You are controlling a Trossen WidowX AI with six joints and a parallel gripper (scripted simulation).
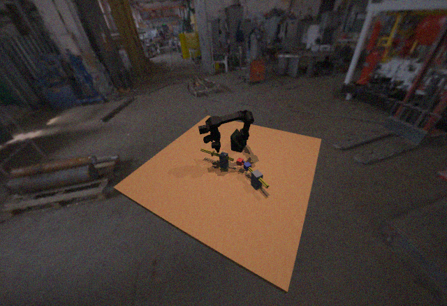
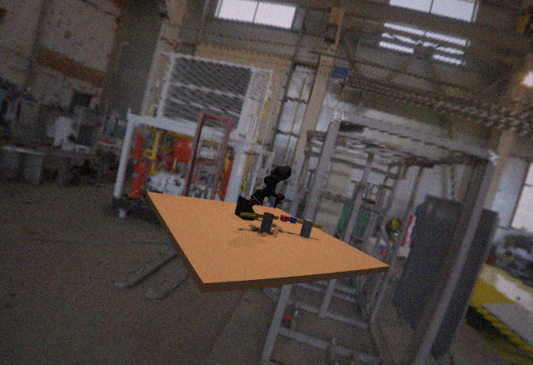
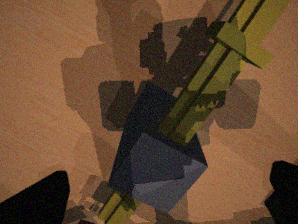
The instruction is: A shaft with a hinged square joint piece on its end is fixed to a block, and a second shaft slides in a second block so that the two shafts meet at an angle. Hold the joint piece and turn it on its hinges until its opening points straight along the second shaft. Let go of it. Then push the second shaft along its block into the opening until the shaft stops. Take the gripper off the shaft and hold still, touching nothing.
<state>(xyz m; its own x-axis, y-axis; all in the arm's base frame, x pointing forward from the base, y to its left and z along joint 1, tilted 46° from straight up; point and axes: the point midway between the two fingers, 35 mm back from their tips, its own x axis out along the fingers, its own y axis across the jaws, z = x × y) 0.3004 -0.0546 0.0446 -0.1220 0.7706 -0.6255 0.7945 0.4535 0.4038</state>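
Note:
My gripper (image 1: 216, 149) (image 2: 277, 204) (image 3: 173, 176) is open and empty, above the sliding yellow shaft (image 1: 207, 151) (image 2: 249, 215) (image 3: 202, 82) on its collar side. The shaft passes through a dark block (image 1: 223, 162) (image 2: 266, 223) (image 3: 162, 162), which lies between my fingertips in the wrist view, below them. The red joint piece (image 1: 239, 161) (image 2: 284, 217) hangs on the blue part (image 1: 247, 165) (image 2: 293, 219) of the fixed shaft (image 1: 264, 182) (image 2: 316, 224). A small gap shows between it and the sliding shaft's end. Its opening seems to face that shaft; exact alignment is too small to tell.
The fixed shaft's block (image 1: 255, 181) (image 2: 306, 228) stands on the orange table top (image 1: 209, 216) (image 2: 216, 257), beyond the joint from my gripper. A raised collar (image 3: 244, 48) sits on the sliding shaft. The arm's base (image 1: 238, 140) (image 2: 244, 209) stands behind the blocks.

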